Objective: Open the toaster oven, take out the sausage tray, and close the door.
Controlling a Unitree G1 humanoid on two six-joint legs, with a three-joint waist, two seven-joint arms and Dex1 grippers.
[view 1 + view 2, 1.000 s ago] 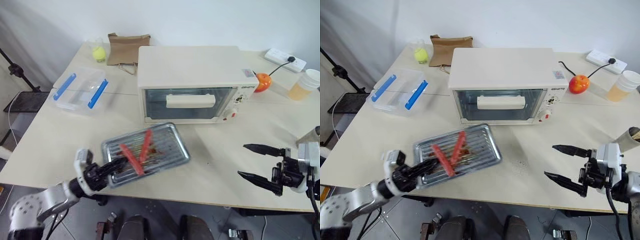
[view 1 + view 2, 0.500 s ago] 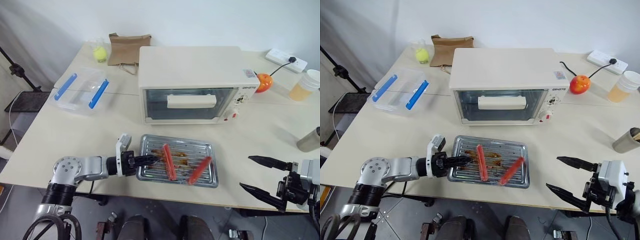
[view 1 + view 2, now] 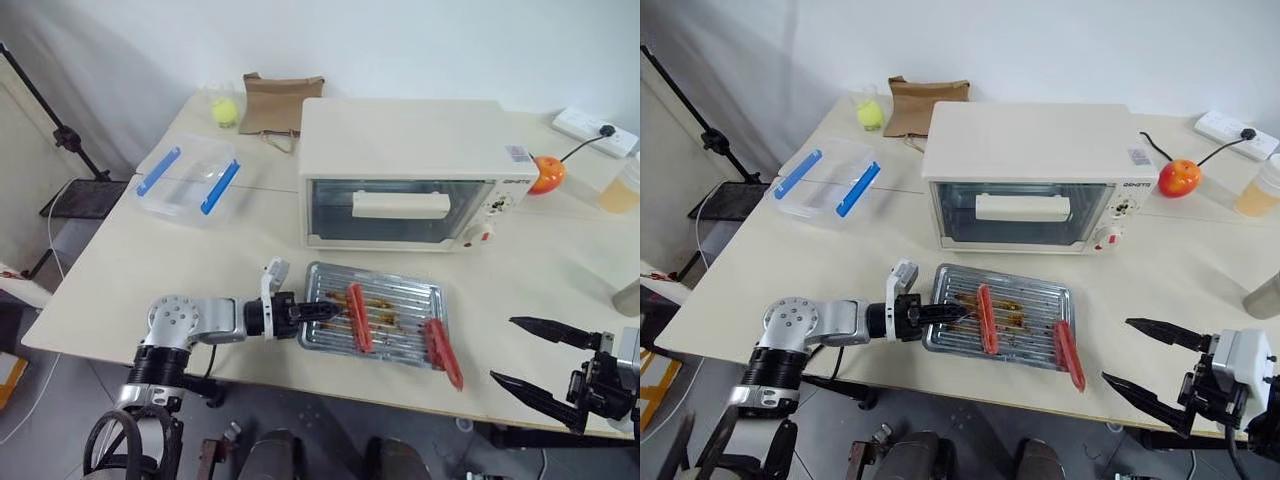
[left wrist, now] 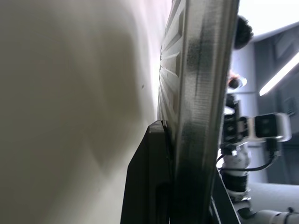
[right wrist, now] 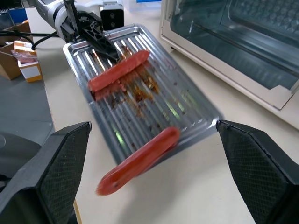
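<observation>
One toaster oven (image 3: 405, 170) on the tabletop (image 3: 150, 270) with its door (image 3: 400, 208) shut, and one sausage tray (image 3: 385, 312) lying just in front of it. I count two sausages, one (image 3: 358, 303) across the rack and one (image 3: 443, 352) hanging off the tray's near right corner; maybe a third is hidden. Left tool (image 3: 318, 310) is clamped on the tray's rim, while the right tool (image 3: 535, 356), fingers spread wide, is off to the tray's side holding nothing.

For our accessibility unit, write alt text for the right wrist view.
A ribbed silver metal tray lies on a pale table, one red sausage inside and another overhanging its rim. The left tool grips its far edge beside a closed cream toaster oven.
</observation>
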